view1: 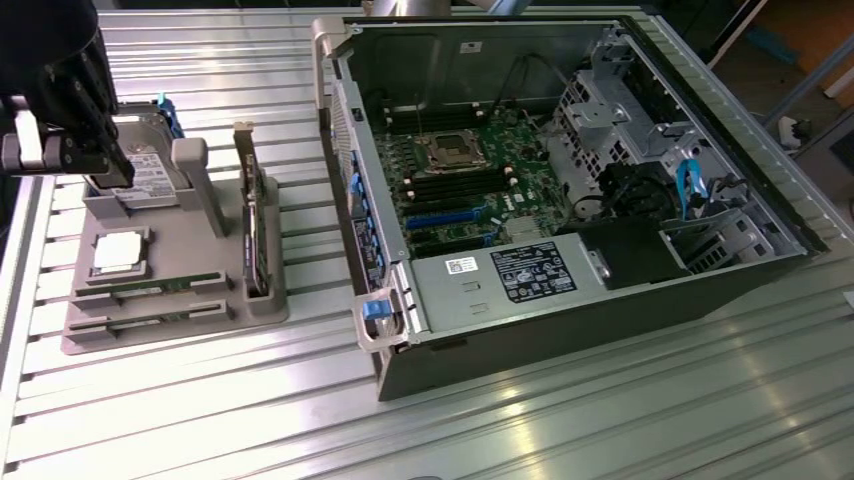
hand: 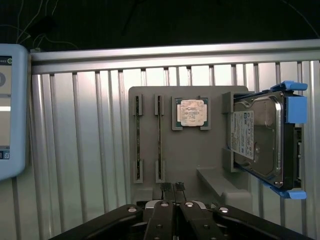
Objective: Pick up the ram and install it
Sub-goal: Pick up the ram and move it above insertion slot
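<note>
The ram (hand: pixel 160 140) stands on edge as a thin dark stick in one slot of the grey holder (hand: pixel 200 160), beside the CPU (hand: pixel 190 112). In the exterior view the ram (view1: pixel 134 292) lies low in the holder (view1: pixel 200 300), near its front end. My gripper (hand: pixel 173 187) hangs above the holder with its two fingers pressed together and nothing between them. It is apart from the ram. In the exterior view the black gripper (view1: pixel 107 165) hovers over the holder's far end, by the hard drive (view1: pixel 144 178).
The hard drive (hand: pixel 257 142) with blue rails stands in the holder. A larger card (view1: pixel 250 220) stands upright along the holder's side. The open computer case (view1: pixel 747 200) fills the exterior view's right, its motherboard (view1: pixel 461 185) exposed. A pale device (hand: pixel 10 110) lies past the holder.
</note>
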